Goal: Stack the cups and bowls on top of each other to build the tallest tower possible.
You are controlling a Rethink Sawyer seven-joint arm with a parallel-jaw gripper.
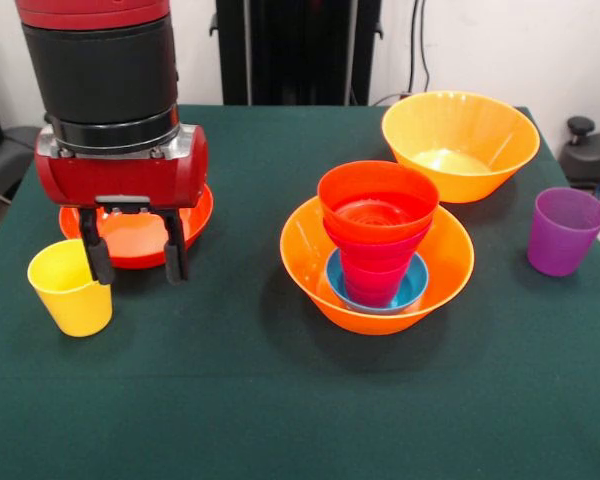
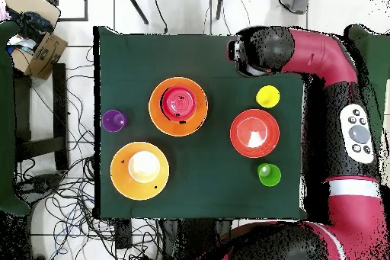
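Landmark: the tower [image 1: 377, 250], a nest rising from a large orange bowl [image 1: 310, 270] near the middle of the green desk [image 1: 280, 400].
Tower parts, front view: a blue small bowl [image 1: 412, 290] at the bottom of the orange one, crimson-pink pieces above it, a red-orange small bowl [image 1: 377, 195] on top; how many pieces sit between blue and top I cannot count surely.
Large orange bowls: two; the second [image 1: 460, 140] stands behind and right of the tower, empty.
Shallow red-orange bowl: one [image 1: 135, 235], well left of the tower, partly behind the claw.
Cups standing loose: three. Yellow [image 1: 70, 288] far left of the tower, purple [image 1: 565, 230] to its right; green [image 2: 268, 174] shows only in the overhead view.
Claw [image 1: 133, 262]: fingers apart, holding nothing, hanging well above the desk, nearer the front camera than the yellow cup, in front of the shallow bowl.
Overhead only: the arm's [image 2: 335, 59] bend and the tower's pink centre [image 2: 180, 103].
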